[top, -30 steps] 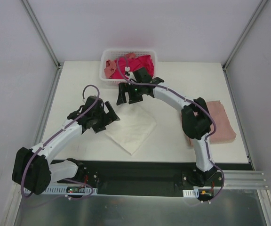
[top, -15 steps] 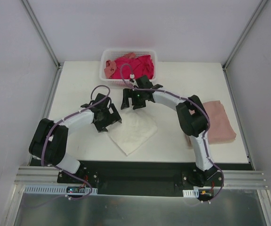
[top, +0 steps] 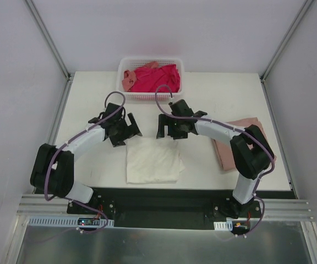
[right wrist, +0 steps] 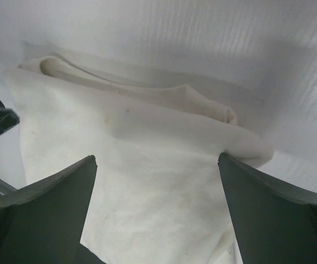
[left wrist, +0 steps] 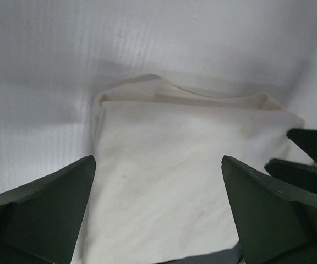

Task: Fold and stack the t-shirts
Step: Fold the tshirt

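The white table (top: 230, 93) fills the middle of the top view, flat and matte, and faintly ribbed in the wrist views.

Low in the centre of the top view lies the cream t-shirt (top: 153, 162), folded into a near-square packet. It looks like light, limp cotton that would sag and unfold if lifted by one corner. The better hold is probably at its two upper corners or along the layered edge, one claw on each, pinching every layer together. In the left wrist view the cream t-shirt (left wrist: 186, 165) shows a soft rolled fold along its far edge. In the right wrist view the far corner of the cream t-shirt (right wrist: 147, 159) bulges in thick, rounded layers.

At the right of the top view the dusty pink t-shirt (top: 253, 125) sits folded, partly under the right arm, and is probably the base of the stack.

At the top centre, the white lattice basket (top: 121, 74), rigid plastic, holds a crumpled magenta-red t-shirt (top: 156, 78) and a salmon t-shirt (top: 129, 80).

The left gripper (top: 126, 132) and the right gripper (top: 167, 129) hover just above the cream packet's upper edge. Both claws are spread wide and grip nothing, and their dark wedge-shaped fingers (left wrist: 43, 214) look hard and smooth.
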Motion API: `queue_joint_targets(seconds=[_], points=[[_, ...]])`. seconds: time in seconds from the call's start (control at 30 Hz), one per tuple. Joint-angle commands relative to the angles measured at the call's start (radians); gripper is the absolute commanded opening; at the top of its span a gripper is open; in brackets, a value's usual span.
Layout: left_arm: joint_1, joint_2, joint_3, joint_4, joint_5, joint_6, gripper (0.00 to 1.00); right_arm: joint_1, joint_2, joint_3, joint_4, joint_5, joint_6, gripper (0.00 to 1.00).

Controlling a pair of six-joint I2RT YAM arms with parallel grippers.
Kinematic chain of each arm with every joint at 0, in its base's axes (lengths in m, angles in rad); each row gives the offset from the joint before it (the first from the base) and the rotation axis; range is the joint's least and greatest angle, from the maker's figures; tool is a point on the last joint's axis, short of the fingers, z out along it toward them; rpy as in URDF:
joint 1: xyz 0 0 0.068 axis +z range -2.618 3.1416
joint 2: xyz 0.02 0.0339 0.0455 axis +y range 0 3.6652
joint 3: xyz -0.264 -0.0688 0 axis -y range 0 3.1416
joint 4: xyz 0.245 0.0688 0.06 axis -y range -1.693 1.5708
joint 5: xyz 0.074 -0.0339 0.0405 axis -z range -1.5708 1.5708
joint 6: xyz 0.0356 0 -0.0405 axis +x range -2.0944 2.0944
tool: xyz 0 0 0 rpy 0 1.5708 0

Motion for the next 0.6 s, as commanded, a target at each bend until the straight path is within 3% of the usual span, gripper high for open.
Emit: queue_joint_targets(seconds=[0.0,0.1,0.27,0.3,0.4,0.5,0.57], points=[[0.005,-0.199,0.002,-0.003,0.089,0.058,0.99,0.001,-0.153,0.133,-0.079,0.068,-0.078,0.97],[0.005,-0.326,-0.029,-0.025,0.08,0.059,0.99,0.016,-0.3,0.104,-0.085,0.145,-0.106,0.97],[0.005,-0.529,-0.11,-0.086,-0.001,0.043,0.99,0.053,-0.662,-0.148,-0.044,0.541,-0.061,0.97],[0.005,-0.55,-0.123,-0.095,-0.03,0.038,0.99,0.049,-0.769,-0.228,-0.058,0.552,-0.045,0.97],[0.007,-0.615,-0.167,-0.111,-0.049,0.027,0.99,0.007,-0.883,-0.278,-0.201,0.503,0.012,0.97],[0.005,-0.637,-0.198,-0.114,-0.04,0.015,0.99,-0.002,-0.879,-0.237,-0.449,0.467,0.111,0.97],[0.005,-0.633,-0.216,-0.115,-0.038,0.009,0.99,0.013,-0.857,-0.261,-0.504,0.386,0.173,0.97]])
